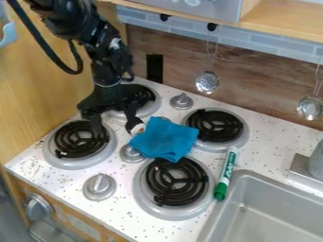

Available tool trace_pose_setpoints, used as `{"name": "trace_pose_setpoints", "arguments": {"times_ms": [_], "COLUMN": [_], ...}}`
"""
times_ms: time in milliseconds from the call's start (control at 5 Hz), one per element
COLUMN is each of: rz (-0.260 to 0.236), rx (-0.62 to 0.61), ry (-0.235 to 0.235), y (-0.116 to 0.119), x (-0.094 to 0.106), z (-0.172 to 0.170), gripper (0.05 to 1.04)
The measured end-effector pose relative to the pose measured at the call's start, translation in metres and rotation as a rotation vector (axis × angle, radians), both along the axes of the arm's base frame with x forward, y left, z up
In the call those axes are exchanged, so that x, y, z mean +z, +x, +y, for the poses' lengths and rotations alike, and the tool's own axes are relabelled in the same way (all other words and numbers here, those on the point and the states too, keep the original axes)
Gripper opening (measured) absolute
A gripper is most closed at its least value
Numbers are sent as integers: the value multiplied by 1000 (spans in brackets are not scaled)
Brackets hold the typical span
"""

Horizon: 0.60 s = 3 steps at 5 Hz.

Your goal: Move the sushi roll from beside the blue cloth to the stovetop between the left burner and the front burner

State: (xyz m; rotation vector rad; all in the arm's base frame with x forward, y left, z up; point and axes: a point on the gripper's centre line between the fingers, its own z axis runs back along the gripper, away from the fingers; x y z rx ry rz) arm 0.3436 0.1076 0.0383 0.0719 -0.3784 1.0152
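So the hand (115,131) is wide open over the stovetop, right by a blue cloth (165,139), with a green marker (225,174) near the sink (277,196).

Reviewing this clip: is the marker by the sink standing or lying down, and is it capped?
Lying down and capped: the marker stretches along beside the sink, its green cap covering the end nearer the camera.

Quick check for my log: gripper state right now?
Gripper: open, fingers spread with nothing held between them; the blue cloth lies beside it, outside the fingers.
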Motion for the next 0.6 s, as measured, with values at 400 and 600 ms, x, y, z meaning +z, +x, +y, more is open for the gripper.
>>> {"name": "trace_pose_setpoints", "arguments": {"times_ms": [400,600], "rz": [7,40], "rx": [90,116], "ry": [12,26], "y": [25,35], "x": [-22,-38], "z": [18,25], "gripper": [1001,1001]}}
